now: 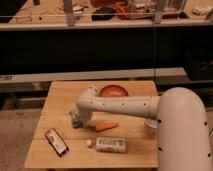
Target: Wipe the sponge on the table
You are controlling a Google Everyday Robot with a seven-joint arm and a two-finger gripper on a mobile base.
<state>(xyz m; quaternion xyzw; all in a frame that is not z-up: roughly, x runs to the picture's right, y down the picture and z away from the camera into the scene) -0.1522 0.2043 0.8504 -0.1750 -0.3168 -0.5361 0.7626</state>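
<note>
The robot's white arm (120, 106) covers most of its pincer (76, 118), which is closed low over the left half of the counter (60, 97). Only a sliver of the sponge (74, 123) shows beneath it, and whether it is gripped cannot be told. The arm also hides the near rim of the orange bowl (114, 91). The robot's body (182, 135) runs off the right and bottom edges. A tiny white object (89, 143), perhaps a ball, is too small to identify. Print on the white packet (110, 144) is unreadable.

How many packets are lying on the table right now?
2. A black-and-red packet lies near the table's front-left corner; a white packet lies at front-centre. The gripper is down at left-centre, and the arm may hide more.
</note>
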